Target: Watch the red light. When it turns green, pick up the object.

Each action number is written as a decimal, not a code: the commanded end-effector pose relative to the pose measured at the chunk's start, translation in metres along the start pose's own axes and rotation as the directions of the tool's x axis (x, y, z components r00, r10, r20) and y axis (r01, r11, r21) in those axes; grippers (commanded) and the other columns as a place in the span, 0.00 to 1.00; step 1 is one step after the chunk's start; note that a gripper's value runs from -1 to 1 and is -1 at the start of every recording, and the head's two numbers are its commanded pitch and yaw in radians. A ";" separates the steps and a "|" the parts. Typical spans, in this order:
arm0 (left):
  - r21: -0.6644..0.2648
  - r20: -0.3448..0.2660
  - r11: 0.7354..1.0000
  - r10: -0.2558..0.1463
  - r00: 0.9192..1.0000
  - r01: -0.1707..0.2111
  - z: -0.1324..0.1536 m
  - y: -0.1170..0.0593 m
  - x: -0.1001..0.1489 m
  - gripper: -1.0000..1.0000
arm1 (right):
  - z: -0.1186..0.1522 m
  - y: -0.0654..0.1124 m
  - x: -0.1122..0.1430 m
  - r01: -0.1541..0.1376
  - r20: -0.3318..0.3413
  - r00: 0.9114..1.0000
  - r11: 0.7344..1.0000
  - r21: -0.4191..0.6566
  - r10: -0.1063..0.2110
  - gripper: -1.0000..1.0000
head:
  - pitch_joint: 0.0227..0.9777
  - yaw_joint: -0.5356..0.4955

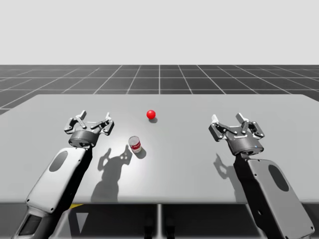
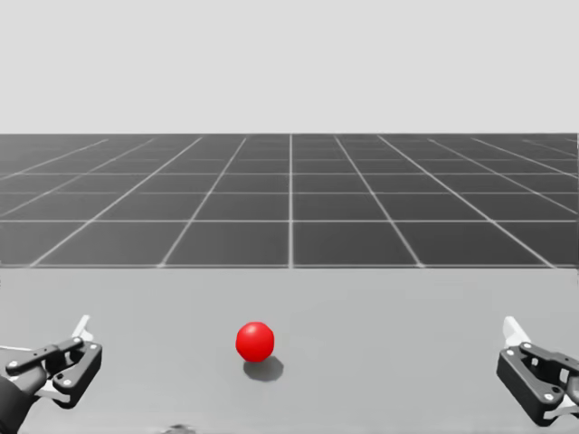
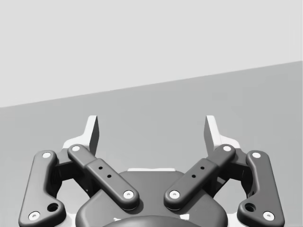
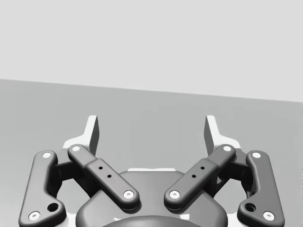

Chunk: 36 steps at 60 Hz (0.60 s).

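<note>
A red ball-shaped light [image 1: 151, 114] sits on the grey table [image 1: 179, 169], also in the head view as the red light [image 2: 255, 341] between my two arms. A small red and white can [image 1: 135, 144] stands upright in front of the light, slightly to its left. My left gripper [image 1: 91, 121] hovers open to the left of the can, apart from it, nothing between its fingers [image 3: 92, 132]. My right gripper [image 1: 230, 119] stands open far to the right with its fingers [image 4: 213, 132] spread over bare table.
The table's far edge [image 1: 159, 95] meets a dark gridded floor [image 1: 159, 79]. The near edge [image 1: 159, 203] runs beneath my forearms. Shadows of the arms fall on the table beside the can.
</note>
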 end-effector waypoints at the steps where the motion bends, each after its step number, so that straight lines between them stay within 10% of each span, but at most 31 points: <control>1: -0.001 0.000 1.000 -0.003 1.000 0.003 -0.001 0.000 0.000 0.00 | -0.001 0.000 -0.001 -0.011 0.000 1.000 1.000 -0.006 0.011 0.00 | 0.42 0.52; 36: -0.018 0.011 1.000 0.007 1.000 -0.007 0.001 -0.001 0.002 0.00 | 0.000 0.002 -0.002 -0.024 0.001 1.000 1.000 -0.004 0.024 0.00 | 0.61 0.59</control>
